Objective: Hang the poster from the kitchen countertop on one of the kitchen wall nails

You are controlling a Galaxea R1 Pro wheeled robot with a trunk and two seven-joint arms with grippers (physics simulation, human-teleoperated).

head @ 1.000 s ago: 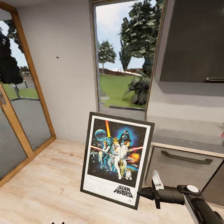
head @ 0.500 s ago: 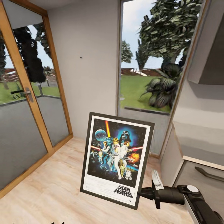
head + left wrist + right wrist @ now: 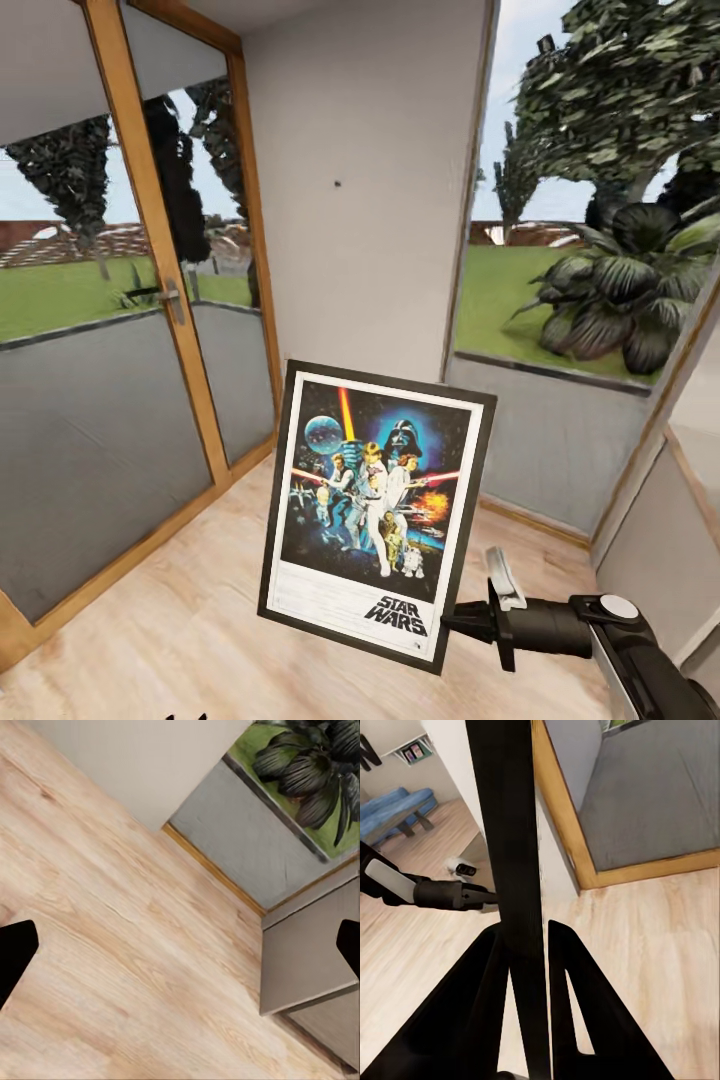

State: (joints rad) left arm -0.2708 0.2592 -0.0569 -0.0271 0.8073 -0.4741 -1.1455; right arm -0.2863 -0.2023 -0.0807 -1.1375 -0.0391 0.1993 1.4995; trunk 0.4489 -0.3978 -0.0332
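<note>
Right gripper: my jaws clamp the poster at its lower right edge, upright above the wood floor.
Left gripper: my jaws are spread wide.
Ahead: white wall with one nail, between glass door and window.
Right: grey cabinet.

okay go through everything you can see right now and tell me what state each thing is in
poster: upright, slightly tilted, held off the floor by its lower right edge.
right gripper: shut on the poster's frame.
left gripper: open, nothing between its fingers.
wall nail: bare, nothing hung on it.
glass door: closed, its handle level.
</note>
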